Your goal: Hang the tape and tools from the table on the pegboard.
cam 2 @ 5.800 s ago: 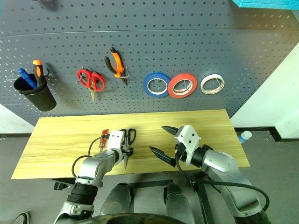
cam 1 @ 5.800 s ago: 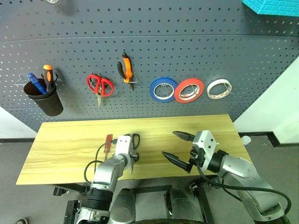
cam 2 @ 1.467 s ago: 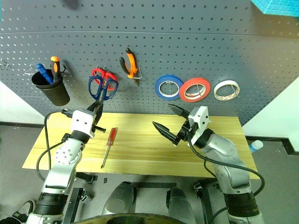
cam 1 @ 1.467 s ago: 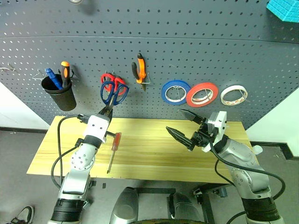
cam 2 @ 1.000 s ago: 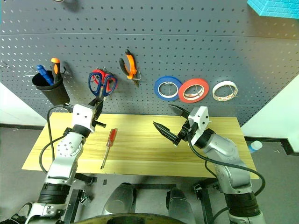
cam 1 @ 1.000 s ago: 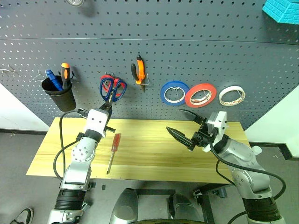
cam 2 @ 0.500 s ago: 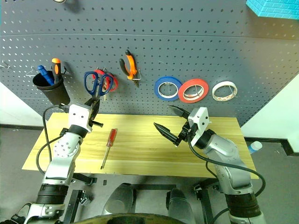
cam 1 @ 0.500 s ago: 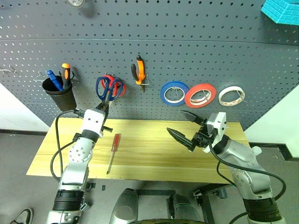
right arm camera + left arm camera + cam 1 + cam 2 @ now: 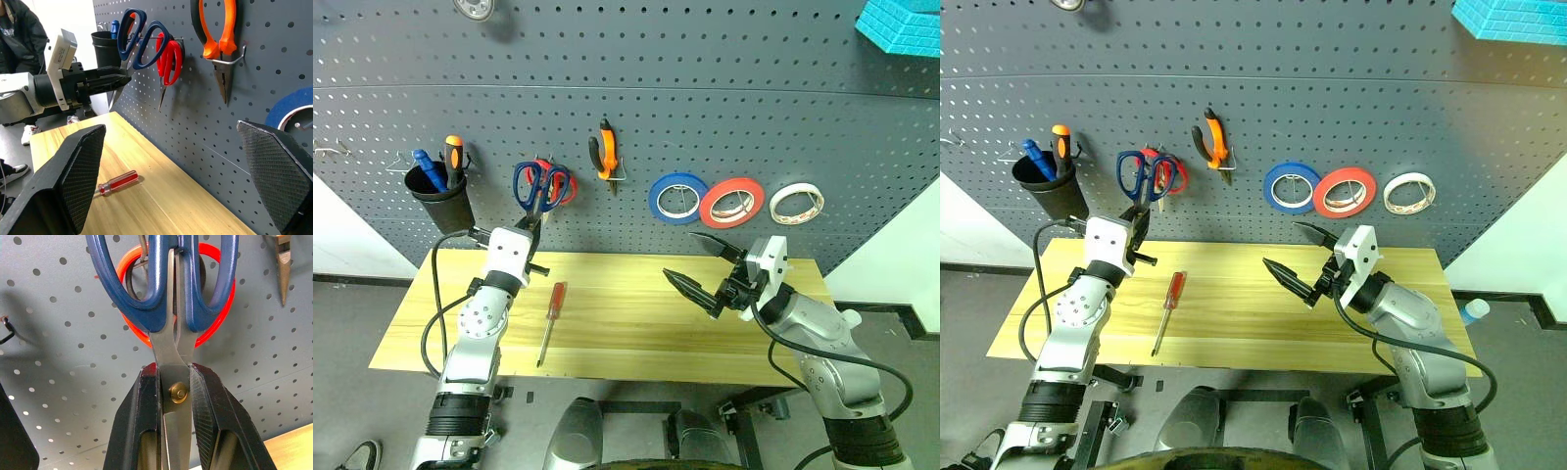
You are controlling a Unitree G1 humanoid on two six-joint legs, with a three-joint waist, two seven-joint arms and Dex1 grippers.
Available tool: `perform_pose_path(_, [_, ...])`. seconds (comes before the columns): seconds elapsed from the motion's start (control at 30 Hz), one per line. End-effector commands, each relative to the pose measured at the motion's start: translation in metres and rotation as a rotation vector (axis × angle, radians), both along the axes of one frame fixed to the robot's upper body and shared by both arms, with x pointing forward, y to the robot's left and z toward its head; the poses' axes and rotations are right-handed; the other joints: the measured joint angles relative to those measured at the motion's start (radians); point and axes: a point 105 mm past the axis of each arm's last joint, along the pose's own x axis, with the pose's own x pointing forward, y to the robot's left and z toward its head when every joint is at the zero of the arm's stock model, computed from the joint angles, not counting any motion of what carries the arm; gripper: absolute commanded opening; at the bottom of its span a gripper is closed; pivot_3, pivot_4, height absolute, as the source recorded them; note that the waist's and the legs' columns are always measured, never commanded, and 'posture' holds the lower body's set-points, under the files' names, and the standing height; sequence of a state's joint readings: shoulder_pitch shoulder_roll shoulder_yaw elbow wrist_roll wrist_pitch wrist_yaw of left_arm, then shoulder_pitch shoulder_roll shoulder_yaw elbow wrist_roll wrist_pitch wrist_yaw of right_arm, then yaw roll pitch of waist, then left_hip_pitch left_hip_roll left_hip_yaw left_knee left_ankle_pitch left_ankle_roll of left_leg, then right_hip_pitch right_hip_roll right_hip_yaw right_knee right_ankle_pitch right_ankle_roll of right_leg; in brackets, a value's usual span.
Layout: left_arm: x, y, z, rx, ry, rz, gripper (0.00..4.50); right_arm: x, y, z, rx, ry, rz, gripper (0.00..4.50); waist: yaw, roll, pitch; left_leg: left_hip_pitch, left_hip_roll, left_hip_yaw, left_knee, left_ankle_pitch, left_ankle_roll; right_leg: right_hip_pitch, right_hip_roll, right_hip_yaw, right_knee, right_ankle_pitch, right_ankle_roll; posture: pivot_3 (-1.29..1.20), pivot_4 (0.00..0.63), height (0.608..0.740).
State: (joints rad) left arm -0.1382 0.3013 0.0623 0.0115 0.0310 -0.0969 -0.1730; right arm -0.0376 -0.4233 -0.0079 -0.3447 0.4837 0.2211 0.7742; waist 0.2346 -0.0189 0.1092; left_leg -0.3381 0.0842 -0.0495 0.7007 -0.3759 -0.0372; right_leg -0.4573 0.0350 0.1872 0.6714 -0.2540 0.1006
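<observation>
Up against the pegboard (image 9: pixel 724 108), my left gripper (image 9: pixel 532 221) is clamped on the blue scissors (image 9: pixel 540 186) at the pivot, blades pinched between its fingers (image 9: pixel 142 426), handles up. The blue handles sit right over the red scissors (image 9: pixel 1171 174) hanging there; from the right wrist view one blue loop looks threaded on the same hook, though I cannot tell if it bears the weight.

My right gripper (image 9: pixel 695 264) hangs over the table's (image 9: pixel 626 338) middle, nearer the back edge, jaws spread wide and holding nothing.

On the table, the screwdriver (image 9: pixel 549 313) lies toward the left end, red handle toward the back edge, tip toward the front edge.

The pliers (image 9: pixel 603 152) hang on a hook to the right of the scissors. Further right I see three rolls in a row: blue (image 9: pixel 674 199), red-orange (image 9: pixel 732 202), then the cream tape (image 9: pixel 796 203). At the board's left hangs a black cup (image 9: pixel 440 204) with blue and orange-handled tools (image 9: pixel 442 164).

A person in dark clothes (image 9: pixel 14 34) shows off past the table's left end.
</observation>
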Motion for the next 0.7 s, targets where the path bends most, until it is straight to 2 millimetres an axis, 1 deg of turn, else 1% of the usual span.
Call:
perform_pose_path(0.03, [0.003,0.005,0.016,-0.008,-0.059,0.01,0.53,-0.002,-0.002,0.008,-0.005,-0.036,-0.004,4.5,0.0,0.0,-0.001,0.0,0.0,0.0,0.0,0.0,-0.001,0.0,0.0,0.0,0.0,0.0,0.0,0.33,0.057,0.677])
perform_pose_path(0.4, [0.012,0.014,0.01,-0.044,-0.025,0.049,0.53,-0.002,-0.003,0.008,-0.009,-0.032,-0.007,4.5,-0.001,0.0,-0.002,0.0,0.0,0.0,0.0,0.001,-0.002,0.0,0.0,0.0,0.001,0.0,0.0,0.33,0.062,0.677])
perform_pose_path(0.7, [0.031,0.002,0.006,-0.082,0.004,0.039,0.53,-0.003,-0.002,0.009,-0.011,-0.029,-0.007,4.5,0.0,0.0,-0.003,0.0,0.0,-0.001,0.0,0.002,-0.004,0.001,0.0,-0.001,0.001,0.0,-0.001,0.33,0.063,0.677])
